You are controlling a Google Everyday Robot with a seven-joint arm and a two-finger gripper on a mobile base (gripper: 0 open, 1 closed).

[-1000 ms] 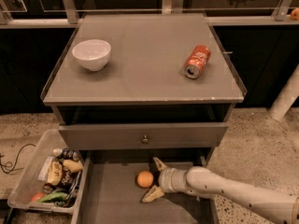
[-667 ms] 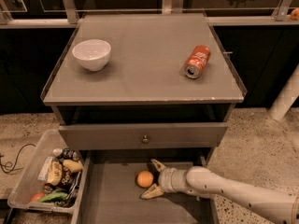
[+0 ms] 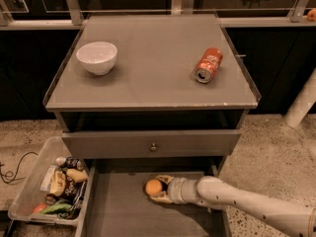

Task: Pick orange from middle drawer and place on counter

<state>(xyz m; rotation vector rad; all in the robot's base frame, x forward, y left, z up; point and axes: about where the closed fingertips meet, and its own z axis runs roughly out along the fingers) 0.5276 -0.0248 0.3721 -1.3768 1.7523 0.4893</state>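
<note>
Low in the pulled-out, wide, shallow grey middle drawer (image 3: 123,212), a small, smooth, round orange (image 3: 153,187) rests on the flat floor near the drawer's middle. The robot's pale two-finger pincer (image 3: 159,188) reaches it from the right on a long white arm (image 3: 247,205). The pincer is narrow, with one finger behind the fruit and one in front, both hugging its sides. Above, a closed grey drawer front with a small round knob (image 3: 153,143) sits under the matte grey, roughly square worktop (image 3: 158,83). A white ceramic bowl (image 3: 97,57) stands upright on the worktop's left side, and a red-orange soda can (image 3: 209,65) lies on its side on the right, well apart from the bowl. Left of the drawer, on the speckled floor, sits a clear plastic bin (image 3: 20,201) of mixed snacks.
</note>
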